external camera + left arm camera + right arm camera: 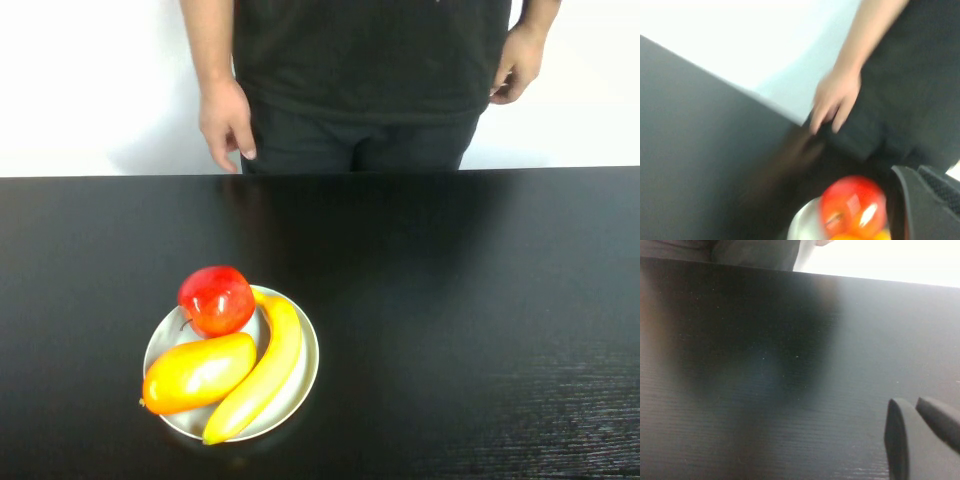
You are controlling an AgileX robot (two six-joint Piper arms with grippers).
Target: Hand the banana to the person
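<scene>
The banana point(262, 372) is long and yellow and lies in a pale plate point(308, 375) at the table's front left, beside a mango and an apple. The person point(370, 70) in a black shirt stands behind the far edge, hands hanging down. Neither gripper shows in the high view. My left gripper point(917, 172) is shut and empty, high above the table; the banana is hidden in that view. My right gripper point(912, 402) is shut and empty, high over the bare black table point(765, 365).
A red apple point(215, 298) and an orange-yellow mango point(198, 373) share the plate with the banana. The black table point(450, 300) spans the view. The person's hand point(835, 97) hangs just past the table's far edge.
</scene>
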